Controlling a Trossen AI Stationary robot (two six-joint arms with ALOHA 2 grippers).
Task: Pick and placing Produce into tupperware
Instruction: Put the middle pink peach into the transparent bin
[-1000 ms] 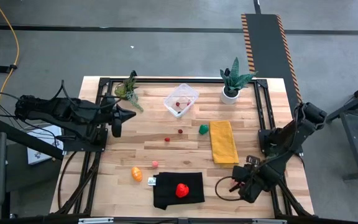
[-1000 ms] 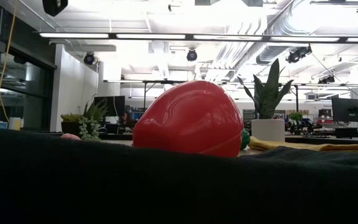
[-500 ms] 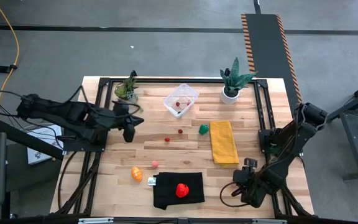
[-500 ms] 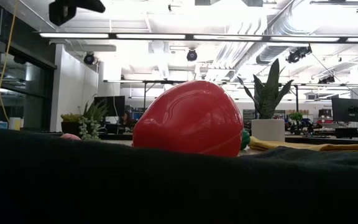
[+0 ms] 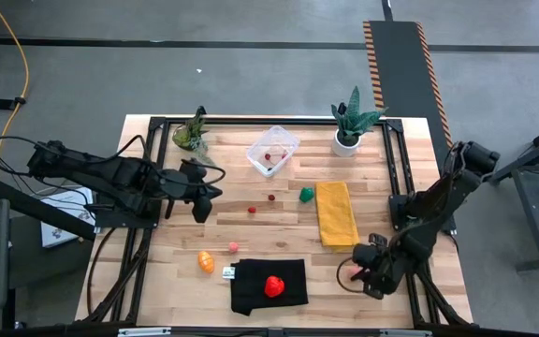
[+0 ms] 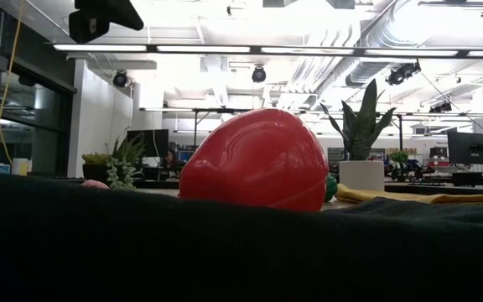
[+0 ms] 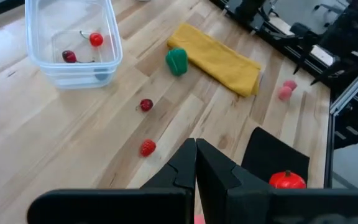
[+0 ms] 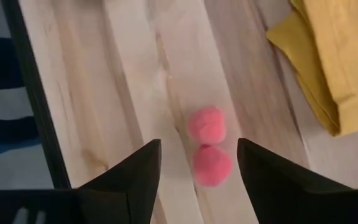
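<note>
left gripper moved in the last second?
Yes. In the high view the left gripper, shut, has swung from near the small plant out over the table, toward the little red berries.

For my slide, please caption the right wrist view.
Open right gripper poised over two pink round berries beside the yellow cloth.

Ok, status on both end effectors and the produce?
Left end effector shut, empty, mid-table. Right end effector open above pink berries. Two berries in tupperware. Nothing blocking.

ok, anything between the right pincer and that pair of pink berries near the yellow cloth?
Nothing visible. The open right pincer sits right over the two pink berries on bare wood; the yellow cloth lies off to one side.
</note>
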